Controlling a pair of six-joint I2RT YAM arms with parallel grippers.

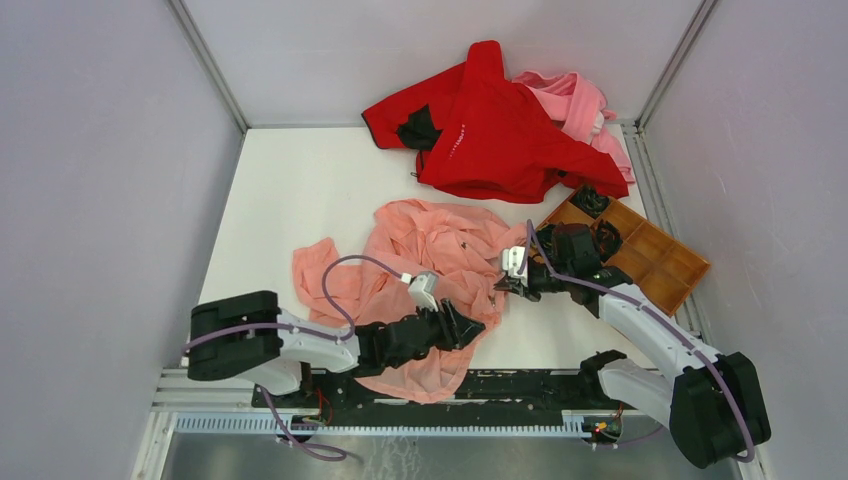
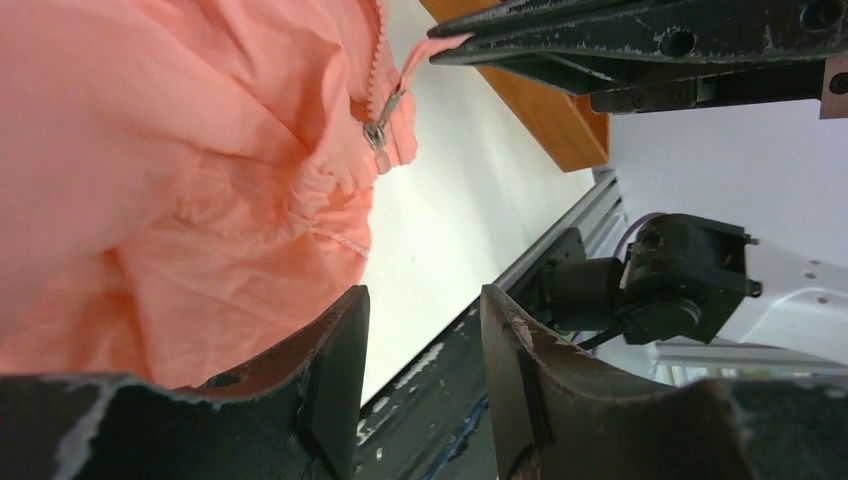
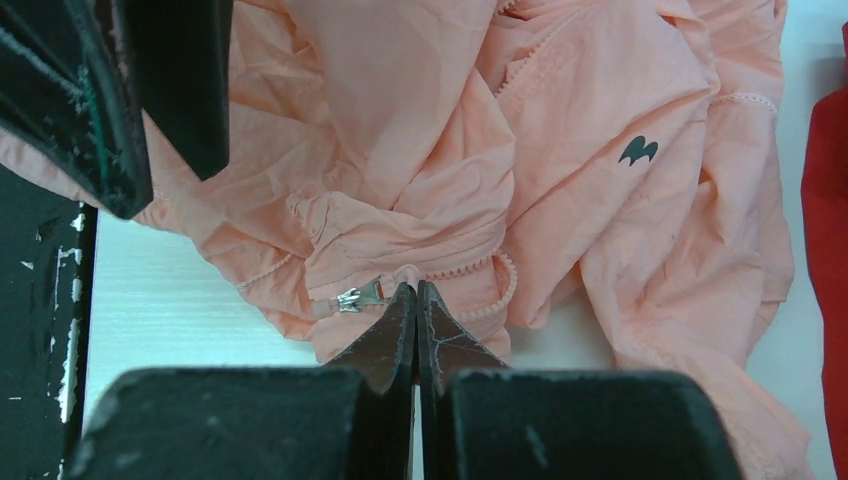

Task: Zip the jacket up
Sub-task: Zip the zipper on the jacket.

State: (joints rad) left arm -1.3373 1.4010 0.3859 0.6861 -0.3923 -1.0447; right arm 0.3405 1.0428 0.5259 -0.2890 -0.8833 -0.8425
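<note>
The salmon-pink jacket (image 1: 430,250) lies crumpled in the middle of the table. It also shows in the left wrist view (image 2: 180,150) and the right wrist view (image 3: 600,150). Its silver zipper slider (image 3: 358,296) sits at the near right hem, also seen in the left wrist view (image 2: 378,130). My right gripper (image 3: 415,290) is shut on the pink pull tab of the zipper slider; in the top view the right gripper (image 1: 503,285) is at the jacket's right edge. My left gripper (image 2: 420,300) is open and empty, beside the hem (image 1: 470,325).
A bright red garment (image 1: 500,130) and a paler pink one (image 1: 580,100) lie at the back. A brown wooden compartment tray (image 1: 650,255) sits at the right, behind the right arm. The metal rail (image 1: 400,420) runs along the near edge.
</note>
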